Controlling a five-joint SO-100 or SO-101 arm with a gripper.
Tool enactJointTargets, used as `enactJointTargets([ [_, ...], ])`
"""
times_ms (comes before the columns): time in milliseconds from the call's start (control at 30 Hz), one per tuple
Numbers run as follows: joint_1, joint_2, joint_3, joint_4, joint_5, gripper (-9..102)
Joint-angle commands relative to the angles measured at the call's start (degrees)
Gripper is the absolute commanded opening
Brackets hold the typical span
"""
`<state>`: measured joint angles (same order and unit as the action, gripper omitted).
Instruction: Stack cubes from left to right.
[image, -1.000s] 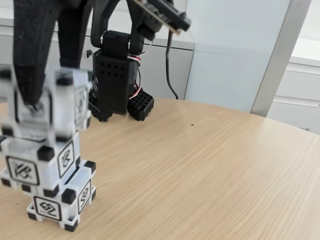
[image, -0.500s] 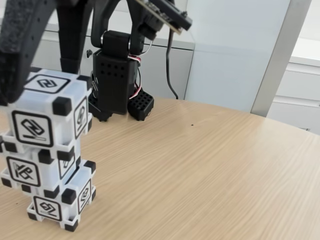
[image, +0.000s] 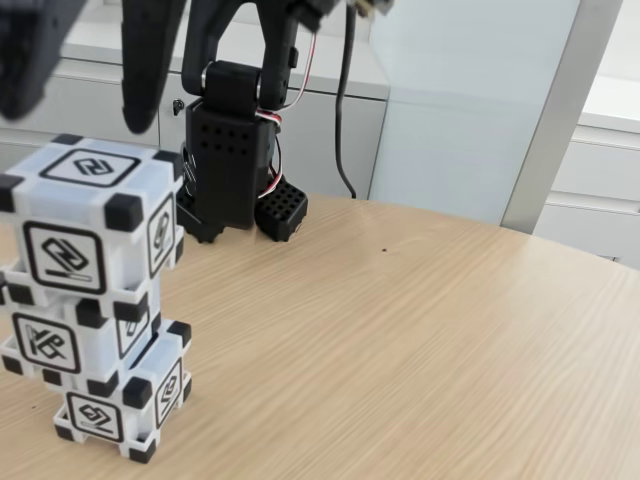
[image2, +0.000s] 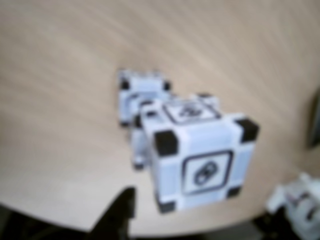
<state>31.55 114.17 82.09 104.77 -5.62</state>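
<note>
Three pale bluish-white cubes with black corners stand in one stack at the left of the fixed view: the top cube (image: 85, 225), the middle cube (image: 75, 335) and the bottom cube (image: 120, 400), each slightly turned against the others. My gripper (image: 90, 70) hangs open just above the top cube, touching nothing, with one black finger (image: 150, 60) to the right and the other blurred at the left edge. In the wrist view I look down on the stack: the top cube (image2: 200, 150) is large and a lower cube (image2: 142, 90) peeks out behind it. A dark fingertip (image2: 117, 215) shows at the bottom edge.
The black perforated robot base (image: 230, 170) stands behind the stack, with a black cable (image: 345, 130) hanging beside it. The wooden table (image: 420, 340) stretches to the right. Pale cabinets (image: 600, 170) lie beyond its rounded far edge.
The gripper let go of the top cube, opened and rose above it. The cube stays on the stack, and the stack has not shifted since half a second ago.
</note>
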Motion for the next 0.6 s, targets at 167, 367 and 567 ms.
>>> enactJointTargets([
  [167,-0.18,9.23,-1.41,3.34,-0.79,17],
  [367,-0.18,17.75,-1.41,3.34,-1.93,0],
  [567,-0.18,26.37,-1.41,3.34,-4.39,0],
])
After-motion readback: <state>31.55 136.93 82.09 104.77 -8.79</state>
